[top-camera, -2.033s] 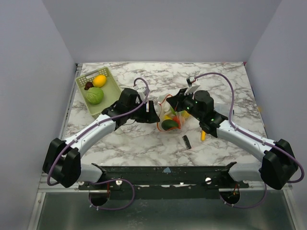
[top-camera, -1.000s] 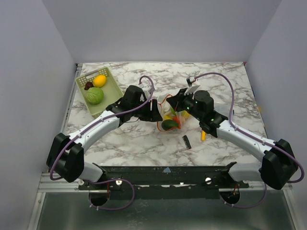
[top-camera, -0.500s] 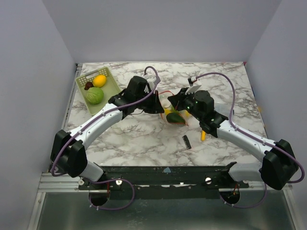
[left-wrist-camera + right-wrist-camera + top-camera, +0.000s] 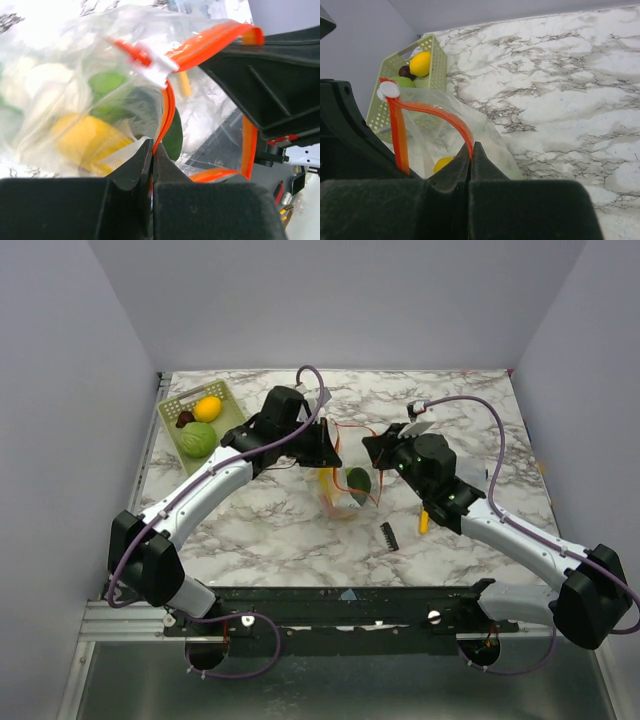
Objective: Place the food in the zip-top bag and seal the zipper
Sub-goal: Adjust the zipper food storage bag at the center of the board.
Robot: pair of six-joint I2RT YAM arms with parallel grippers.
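Top external view: on the marble table (image 4: 270, 530), a green basket (image 4: 226, 412) at the far left holds a few toy fruits, and the clear bag (image 4: 338, 502) is held between the two arms near the middle with food (image 4: 357, 481) inside. The left gripper (image 4: 151, 161) is clamped tight on the bag's orange zipper (image 4: 168, 107), and the right gripper (image 4: 471, 153) is pinched closed on another part of the same strip.

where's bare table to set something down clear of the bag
Bare: the table's far strip from the basket to the right edge, and the near patch between the arms. Crowded: the centre, where left hand and right hand pinch the zipper of the bag, small black piece nearby.
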